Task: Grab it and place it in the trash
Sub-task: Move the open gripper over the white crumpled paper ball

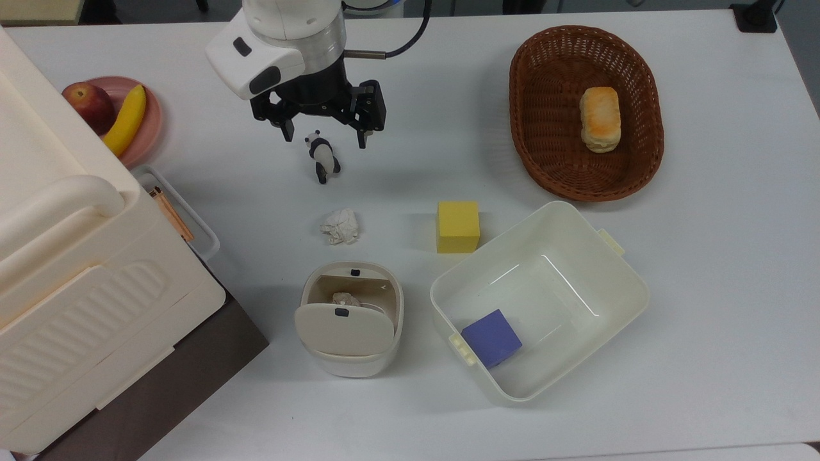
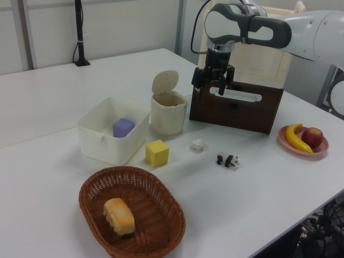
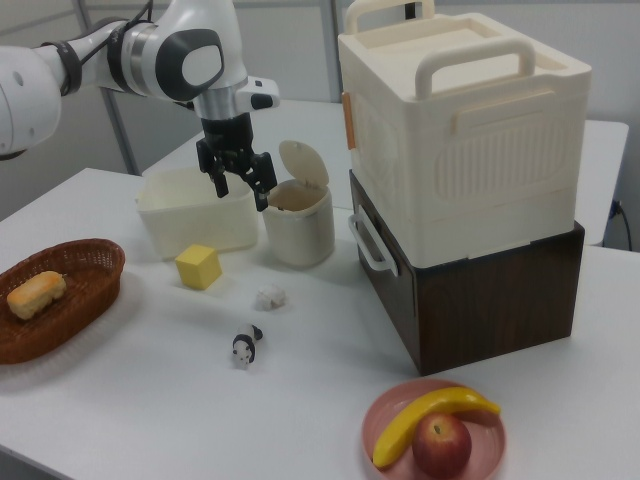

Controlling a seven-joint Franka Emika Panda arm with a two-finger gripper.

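The crumpled white paper ball point(image 1: 340, 226) lies on the white table, between the panda figurine point(image 1: 322, 157) and the trash point(image 1: 349, 317). The trash is a small cream bin whose flap lid is tipped open, with a bit of crumpled paper inside. My gripper point(image 1: 323, 136) is open and holds nothing. It hangs well above the table, over the panda in the top view and beyond the ball. In the left view the ball point(image 2: 198, 144) sits below and in front of the gripper point(image 2: 213, 86), right of the trash point(image 2: 168, 113). The right view shows the ball point(image 3: 269, 297), the trash point(image 3: 300, 222) and the gripper point(image 3: 240, 185).
A yellow cube point(image 1: 458, 226) stands to the top view's right of the ball. Beside it is a white tub point(image 1: 580, 256) holding a purple cube point(image 1: 492, 337). A wicker basket point(image 1: 544, 96) holds bread. A large cream box point(image 1: 77, 269) and a fruit plate point(image 1: 152, 121) fill the top view's left.
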